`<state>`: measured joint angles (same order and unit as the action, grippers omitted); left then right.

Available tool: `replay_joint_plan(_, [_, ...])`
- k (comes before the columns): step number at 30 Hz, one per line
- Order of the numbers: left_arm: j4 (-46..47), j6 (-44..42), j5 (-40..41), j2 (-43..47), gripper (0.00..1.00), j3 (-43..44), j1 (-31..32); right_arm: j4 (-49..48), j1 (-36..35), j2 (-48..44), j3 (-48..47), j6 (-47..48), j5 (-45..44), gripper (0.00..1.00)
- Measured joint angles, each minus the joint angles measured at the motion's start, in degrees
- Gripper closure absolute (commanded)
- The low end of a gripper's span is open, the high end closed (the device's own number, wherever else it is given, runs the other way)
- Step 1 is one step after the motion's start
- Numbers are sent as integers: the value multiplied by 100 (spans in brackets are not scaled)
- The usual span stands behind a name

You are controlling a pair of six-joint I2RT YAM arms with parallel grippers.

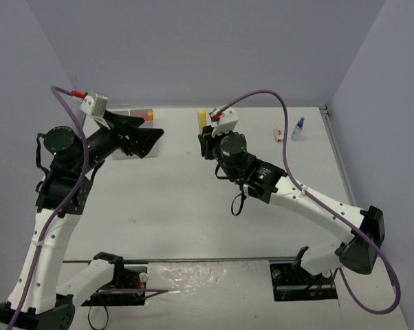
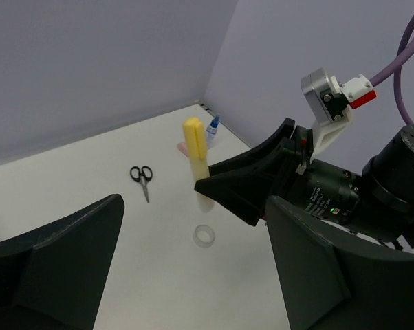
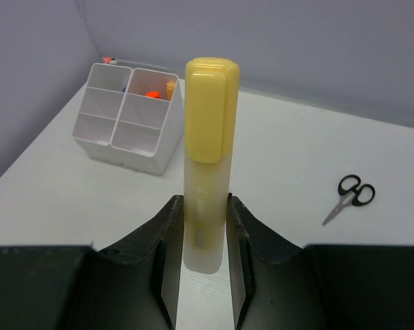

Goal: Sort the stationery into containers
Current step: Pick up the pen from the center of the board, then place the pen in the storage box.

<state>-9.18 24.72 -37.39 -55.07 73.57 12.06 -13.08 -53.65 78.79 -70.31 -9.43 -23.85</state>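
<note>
Two items neighbour yellow stick [image 2: 194, 141]: scissors [image 2: 142, 177], tape ring [image 2: 204, 235].

Plainly a robotics lab, laid out as a closed test cell rather than a lived-in room. Told by the bare white table [image 1: 179, 206], boxed in along its far, left and right edges by blank lilac walls [image 1: 214, 48]. Told too by the left arm [image 1: 45, 240] and right arm [image 1: 317, 206] bolted at the near edge, white links on black joints, with purple cables [image 1: 261, 92] looping to cameras [image 1: 93, 103] at the wrists. Stocked with a handful of props: a white tray [image 3: 131, 141] toward the far left corner, scissors [image 2: 142, 177], a tape ring [image 2: 204, 235], a yellow stick [image 3: 207, 137], a bottle [image 1: 298, 128] near the far right corner.
</note>
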Motion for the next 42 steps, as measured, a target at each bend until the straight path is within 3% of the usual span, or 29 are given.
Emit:
replay_joint_plan(10, [155, 488, 472, -1425, 19, 433, 323, -125, -43, 721, -746, 371, 787, 100])
replay_joint_plan(17, [230, 551, 639, -1716, 24, 493, 335, -126, -48, 780, -813, 342, 998, 100])
replay_joint_plan(23, [409, 509, 689, -1720, 45, 493, 381, -126, -146, 780, -814, 292, 1068, 100])
replay_joint_plan(30, [329, 474, 668, -1710, 55, 493, 428, -126, -351, 780, -813, 284, 1021, 100])
replay_joint_plan(32, [259, 432, 658, -1695, 67, 493, 443, -126, -379, 780, -813, 284, 1004, 100])
replay_joint_plan(37, [101, 326, 650, -1641, 65, 497, 491, -94, -418, 780, -813, 284, 972, 100])
replay_joint_plan(42, [-8, 286, 590, -1612, 93, 497, 495, -82, -421, 780, -815, 288, 950, 100])
